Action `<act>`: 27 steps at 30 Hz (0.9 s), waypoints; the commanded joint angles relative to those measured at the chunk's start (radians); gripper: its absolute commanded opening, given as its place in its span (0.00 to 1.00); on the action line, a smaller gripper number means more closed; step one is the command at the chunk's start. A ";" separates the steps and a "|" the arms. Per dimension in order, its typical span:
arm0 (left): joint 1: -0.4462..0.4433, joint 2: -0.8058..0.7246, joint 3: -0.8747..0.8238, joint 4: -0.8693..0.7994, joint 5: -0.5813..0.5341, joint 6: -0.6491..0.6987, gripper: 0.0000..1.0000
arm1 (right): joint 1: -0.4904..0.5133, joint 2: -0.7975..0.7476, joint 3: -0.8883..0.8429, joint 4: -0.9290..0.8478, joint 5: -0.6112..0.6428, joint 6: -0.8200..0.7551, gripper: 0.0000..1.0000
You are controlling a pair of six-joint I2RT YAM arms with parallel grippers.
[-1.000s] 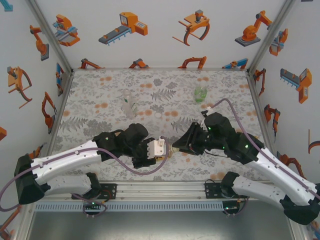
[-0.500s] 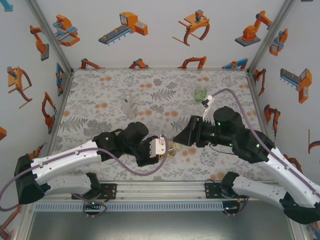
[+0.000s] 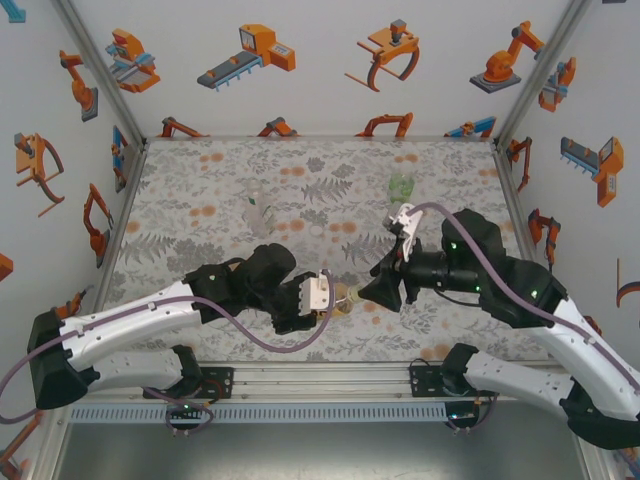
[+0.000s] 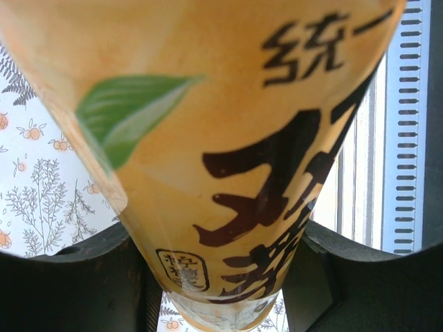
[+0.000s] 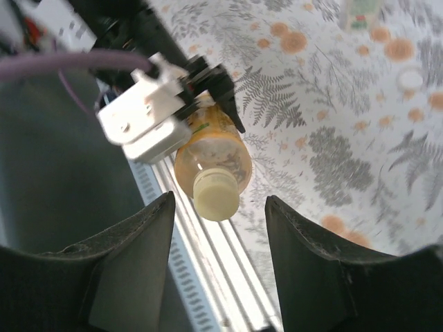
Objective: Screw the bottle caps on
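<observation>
My L tool (image 3: 330,300) clamped on amber bottle (image 5: 208,149) w/ pale yellow cap (image 5: 216,197), low centre of top view. R tool (image 3: 378,292) open, empty, just off cap.

Amber bottle (image 3: 345,298), with a yellow-orange label, dark characters and a green leaf print, is tilted above the table (image 3: 200,180), neck end higher. Body clamped in the left gripper (image 3: 328,300), neck pointing right. Pale yellow cap (image 5: 216,195) sits on its neck; how tight, cannot tell. Clear bottle (image 3: 258,207) upright, far left of centre, with the white cap (image 5: 410,79) flat on the table near it. Short green bottle (image 3: 402,187) upright, far right, well apart from both.
</observation>
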State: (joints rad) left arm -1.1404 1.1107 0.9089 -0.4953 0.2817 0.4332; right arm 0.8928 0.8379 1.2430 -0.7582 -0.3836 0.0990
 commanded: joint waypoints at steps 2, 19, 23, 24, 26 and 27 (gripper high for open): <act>-0.006 -0.017 0.019 0.001 0.029 0.014 0.00 | 0.005 -0.021 -0.026 0.025 -0.254 -0.373 0.53; -0.006 -0.018 0.023 0.003 0.021 0.004 0.00 | 0.005 -0.034 -0.130 0.109 -0.199 -0.458 0.48; -0.006 -0.018 0.022 0.004 0.022 0.003 0.00 | 0.005 -0.037 -0.138 0.112 -0.168 -0.458 0.48; -0.006 -0.016 0.023 0.005 0.021 0.003 0.00 | 0.005 -0.037 -0.138 0.114 -0.156 -0.457 0.49; -0.006 -0.018 0.023 0.004 0.021 0.002 0.00 | 0.005 -0.039 -0.137 0.116 -0.141 -0.456 0.49; -0.006 -0.018 0.022 0.005 0.020 0.001 0.00 | 0.005 -0.038 -0.138 0.116 -0.142 -0.456 0.49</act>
State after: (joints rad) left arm -1.1404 1.1091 0.9089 -0.5022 0.2844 0.4335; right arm 0.8928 0.8093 1.1137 -0.6678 -0.5522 -0.3416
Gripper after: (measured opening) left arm 0.544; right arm 0.485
